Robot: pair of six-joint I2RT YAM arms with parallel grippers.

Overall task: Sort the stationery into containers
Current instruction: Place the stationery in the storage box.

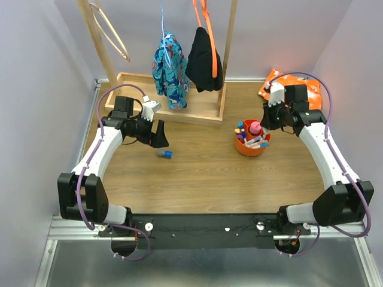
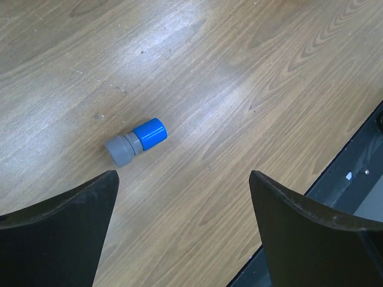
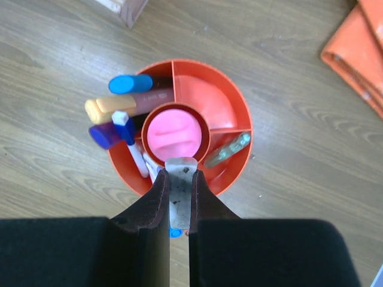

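Note:
The orange cup [image 1: 252, 145] with inner dividers stands right of centre. In the right wrist view [image 3: 236, 128] it holds a thick round pink item [image 3: 173, 133] in the middle. Blue-capped, yellow and purple highlighters and a white pen [image 3: 134, 152] sit on its left, and a mint-green piece [image 3: 227, 149] on its right. My right gripper [image 3: 181, 173] hangs just over the cup's near rim, shut on a flat whitish piece [image 3: 181, 194] with dark specks. A short grey-and-blue item [image 2: 136, 142] lies on the table. My left gripper [image 2: 182, 179] is open above and just short of it, empty.
A wooden clothes rack on a flat tray base [image 1: 173, 110] stands at the back, with a blue patterned garment [image 1: 169, 69] and a black one [image 1: 203, 60] hanging. An orange plastic bag [image 1: 275, 81] lies at the back right, behind my right arm.

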